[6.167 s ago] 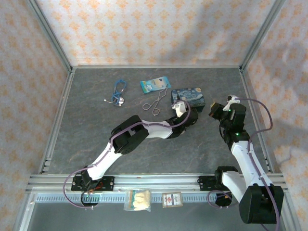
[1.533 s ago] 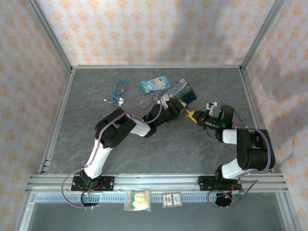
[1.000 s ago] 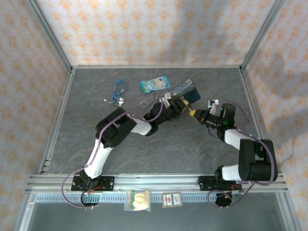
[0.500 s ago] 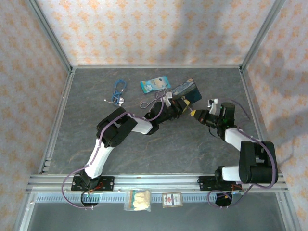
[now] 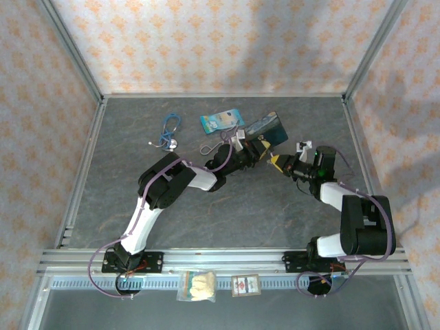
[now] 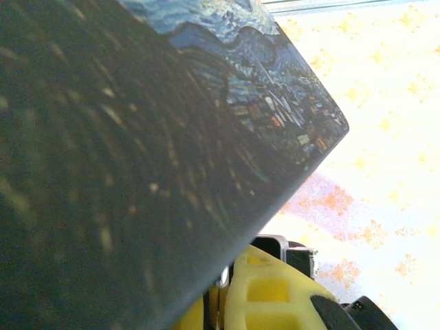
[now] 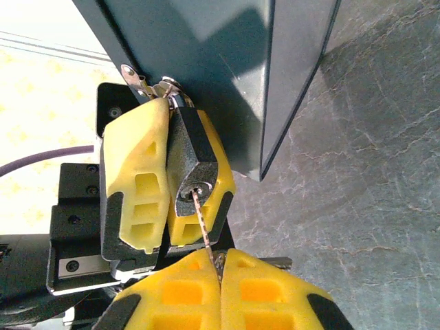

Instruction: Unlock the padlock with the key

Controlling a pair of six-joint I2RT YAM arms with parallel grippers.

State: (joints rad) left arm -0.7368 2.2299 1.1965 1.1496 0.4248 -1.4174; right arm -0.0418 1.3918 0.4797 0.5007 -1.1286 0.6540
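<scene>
The dark squarish padlock (image 7: 194, 161) sits clamped between my left gripper's yellow fingers (image 7: 134, 182), its keyhole facing the right wrist camera. The thin key (image 7: 201, 221) runs from the keyhole down into my right gripper (image 7: 220, 265), which is shut on it. The painted tin (image 7: 206, 62) hangs tilted off the table from the padlock's hasp, and its dark side (image 6: 137, 151) looms close in the left wrist view. From above, my left gripper (image 5: 261, 151) and right gripper (image 5: 277, 163) meet tip to tip just below the tin (image 5: 267, 128).
A blue stethoscope (image 5: 168, 132), silver forceps (image 5: 218, 144) and a blue packet (image 5: 221, 120) lie at the back left of the grey table (image 5: 206, 213). Two small packets (image 5: 196, 284) rest on the front rail. Metal frame posts edge the table.
Earlier the tin lay flat and the right arm stood apart. The tin is now lifted and tilted, and the right gripper has closed in until the key meets the keyhole.
</scene>
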